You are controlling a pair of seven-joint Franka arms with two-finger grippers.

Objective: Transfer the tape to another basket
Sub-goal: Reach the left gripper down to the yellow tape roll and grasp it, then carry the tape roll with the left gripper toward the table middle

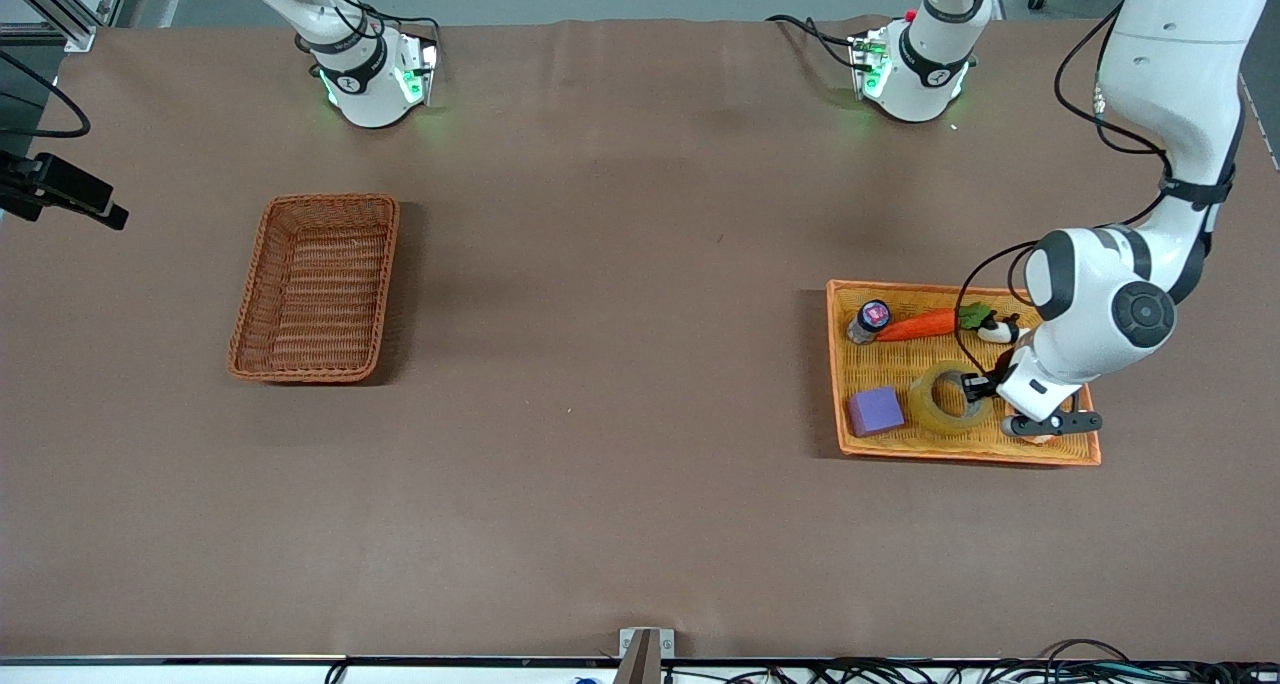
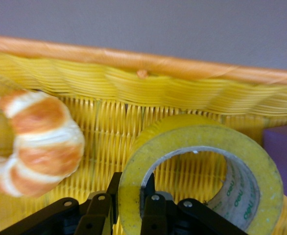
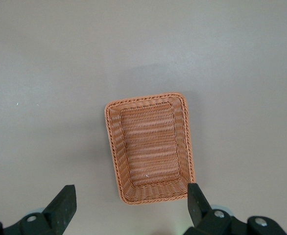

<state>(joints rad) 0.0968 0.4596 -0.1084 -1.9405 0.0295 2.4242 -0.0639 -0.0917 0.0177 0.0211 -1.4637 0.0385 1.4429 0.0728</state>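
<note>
Left claw (image 1: 972,388) pinches the tape's (image 1: 943,401) rim inside the yellow tray (image 1: 1088,453); right claw (image 3: 129,208) wide.

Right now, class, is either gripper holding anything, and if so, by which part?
The left gripper holds the tape in the yellow tray, fingers pinching the ring's wall, one inside the core, one outside. The right gripper, open above the basket, holds nothing.

One tape (image 1: 945,399), two baskets (image 1: 314,286) (image 1: 1000,451), one cube (image 1: 876,411), one carrot (image 1: 925,324).
</note>
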